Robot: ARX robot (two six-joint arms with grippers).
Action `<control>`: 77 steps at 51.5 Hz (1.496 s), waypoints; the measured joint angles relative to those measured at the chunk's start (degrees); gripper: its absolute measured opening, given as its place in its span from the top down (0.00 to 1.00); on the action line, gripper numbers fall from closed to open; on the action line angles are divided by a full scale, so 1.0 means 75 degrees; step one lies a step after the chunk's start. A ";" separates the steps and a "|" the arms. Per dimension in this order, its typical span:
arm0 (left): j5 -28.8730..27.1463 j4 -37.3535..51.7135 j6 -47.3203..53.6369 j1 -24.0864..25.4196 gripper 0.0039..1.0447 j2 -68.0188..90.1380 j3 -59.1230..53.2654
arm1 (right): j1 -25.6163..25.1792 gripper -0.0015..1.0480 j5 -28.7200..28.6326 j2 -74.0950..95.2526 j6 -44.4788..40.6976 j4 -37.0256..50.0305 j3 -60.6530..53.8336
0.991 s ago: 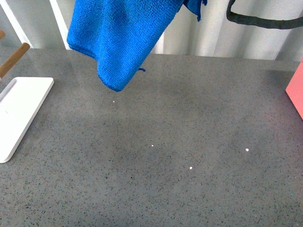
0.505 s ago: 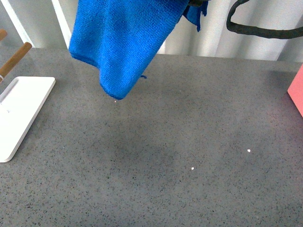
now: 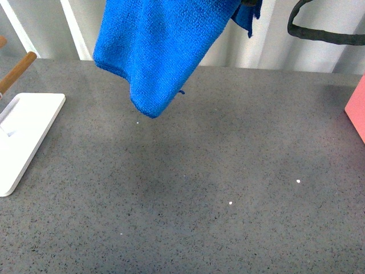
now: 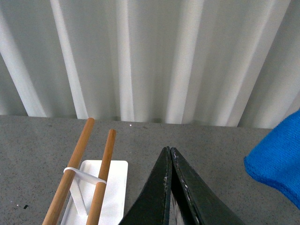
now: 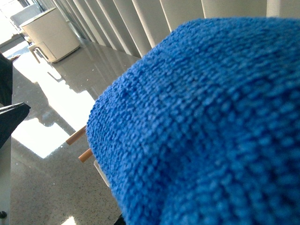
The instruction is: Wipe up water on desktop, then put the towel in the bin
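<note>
Towel [image 3: 159,51]: blue, hangs clear above worktop [image 3: 256,131], rear, left of ctr. Water [image 3: 230,202]: tiny drops scattered on worktop. L hand [image 4: 170,154]: clenched, empty. R hand: closed on towel, holding it up.

Blue towel [image 3: 159,51] hanging above speckled grey desktop [image 3: 228,142], scattered water drops [image 3: 230,202], white tray [image 3: 28,131] at left
</note>
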 joint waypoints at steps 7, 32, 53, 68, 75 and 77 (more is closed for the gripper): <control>0.0175 -0.0216 0.0000 0.0178 0.97 -0.0638 -0.0425 | -0.0029 0.94 -0.0003 -0.0044 0.0000 0.0017 -0.0055; 0.0804 -0.1276 0.0003 0.0833 0.97 -0.2611 -0.1306 | -0.0082 0.94 0.0032 -0.0087 0.0000 -0.0006 -0.0181; 0.0816 -0.2617 0.0006 0.0833 0.97 -0.4217 -0.1393 | -0.0102 0.94 0.0061 -0.0198 -0.0061 -0.0143 -0.0233; 0.0819 -0.3456 0.0006 0.0833 0.97 -0.5088 -0.1393 | -0.0111 0.94 0.0125 -0.0204 -0.0251 -0.0353 -0.0353; 0.0819 -0.3858 0.0003 0.0833 0.97 -0.5493 -0.1393 | -0.0140 0.94 0.0157 -0.0224 -0.0364 -0.0423 -0.0408; 0.0819 -0.3952 0.0006 0.0833 0.97 -0.5590 -0.1393 | -0.0152 0.94 0.0154 -0.0242 -0.0376 -0.0423 -0.0434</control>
